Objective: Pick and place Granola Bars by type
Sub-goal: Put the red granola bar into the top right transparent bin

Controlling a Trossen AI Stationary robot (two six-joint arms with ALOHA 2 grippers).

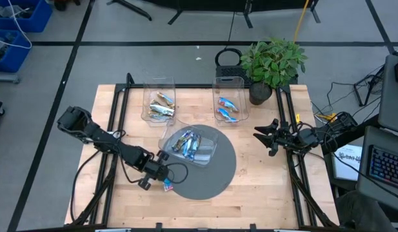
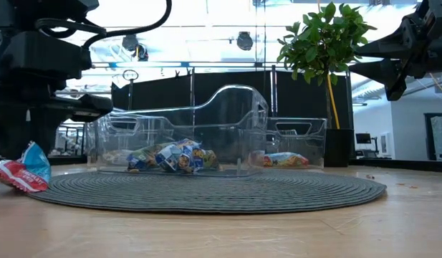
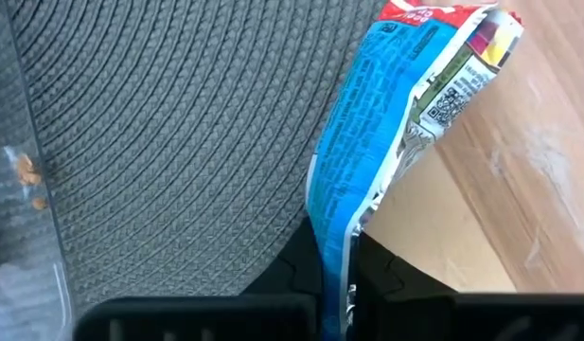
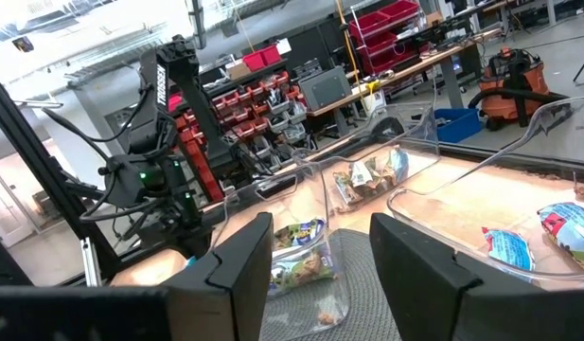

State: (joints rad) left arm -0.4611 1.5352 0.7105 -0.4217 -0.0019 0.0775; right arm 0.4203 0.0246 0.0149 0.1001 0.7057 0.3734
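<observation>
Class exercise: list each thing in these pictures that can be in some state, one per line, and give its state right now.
left gripper: shut on blue bar, at the mat's edge
right gripper: open, empty, waiting at the table's right
centre bin: on the grey mat, holds mixed bars
left back bin: holds tan bars
right back bin: holds blue bars

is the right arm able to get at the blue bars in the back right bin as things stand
Probably yes. The right gripper hangs open just right of the back right bin, whose top is open, with nothing between it and the blue bars.
</observation>
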